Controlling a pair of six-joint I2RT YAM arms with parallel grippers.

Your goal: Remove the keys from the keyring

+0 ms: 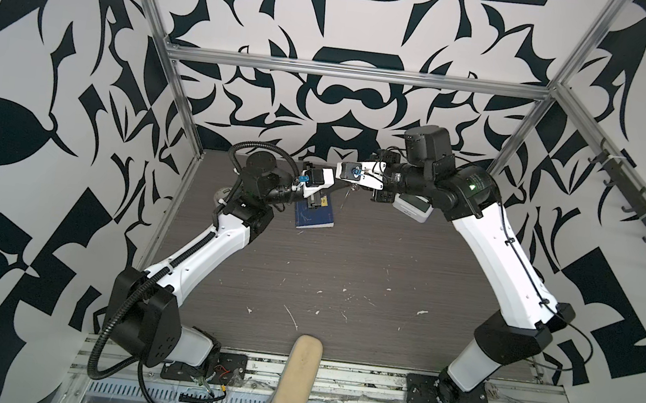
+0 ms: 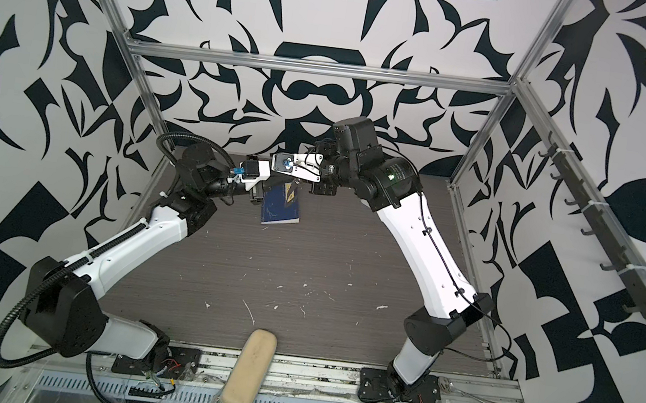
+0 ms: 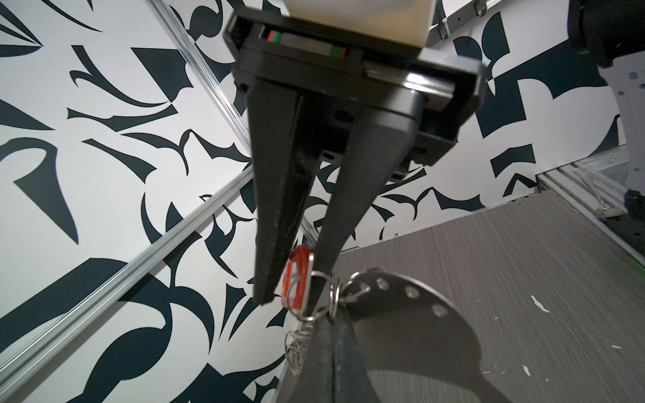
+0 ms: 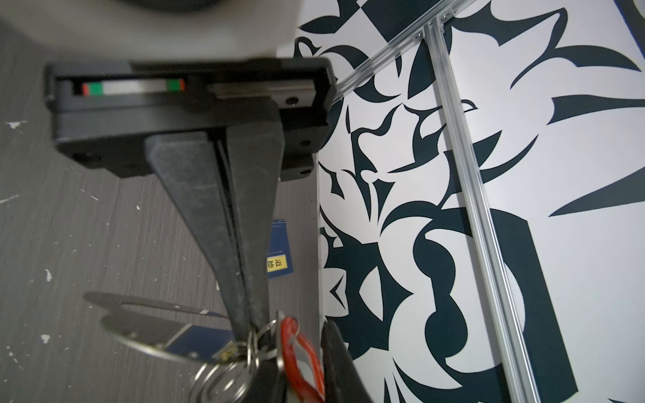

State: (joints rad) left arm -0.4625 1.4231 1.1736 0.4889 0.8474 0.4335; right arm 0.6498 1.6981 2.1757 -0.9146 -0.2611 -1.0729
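Red tag sits in the slightly open right gripper; clamped left gripper pinches keyring [image 3: 401,296].

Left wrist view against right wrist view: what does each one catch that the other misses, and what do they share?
Only the left wrist view shows the front rail at the table edge and a fine chain dangling below the metal rings. Only the right wrist view shows the blue book with its yellow label, lying on the table. Both show the keys' red tag between the right gripper's fingers, the metal rings, the shiny flat metal pieces on them, and the left gripper at those rings.
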